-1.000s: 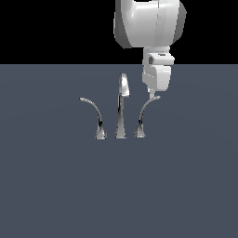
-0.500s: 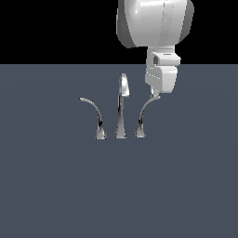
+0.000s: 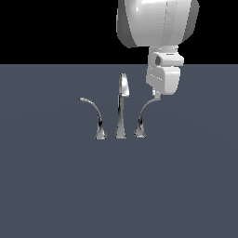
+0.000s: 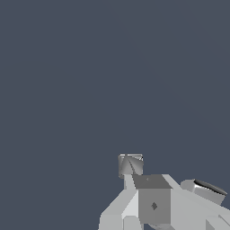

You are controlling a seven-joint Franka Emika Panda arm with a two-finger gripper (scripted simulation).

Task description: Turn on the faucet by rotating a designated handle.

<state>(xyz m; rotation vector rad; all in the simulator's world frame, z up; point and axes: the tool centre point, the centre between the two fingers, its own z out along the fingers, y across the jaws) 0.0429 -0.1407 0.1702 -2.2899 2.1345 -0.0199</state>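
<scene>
Exterior view: gripper (image 3: 157, 96) sits at the tip of the handle (image 3: 144, 115); can't tell if fingers are apart or together, they're hidden. Risk, imo: you slide off that thin slick tip w/o turning it, or bump the spout (image 3: 122, 104). Faucet (image 3: 120, 134) is small shiny chrome, mid tabletop (image 3: 56, 186), nearer the far edge.

Setting: a simulated test scene, not a furnished room. We recorded a flat, featureless slate-grey surface (image 3: 56, 195) running to a straight horizon under a plain black backdrop (image 3: 51, 28). A small chrome faucet (image 3: 120, 109) stood alone on it, mounted to no sink or counter. The white robot arm (image 3: 158, 23) showed smooth, computer-drawn shading. We noted the same bare grey in the wrist view.
</scene>
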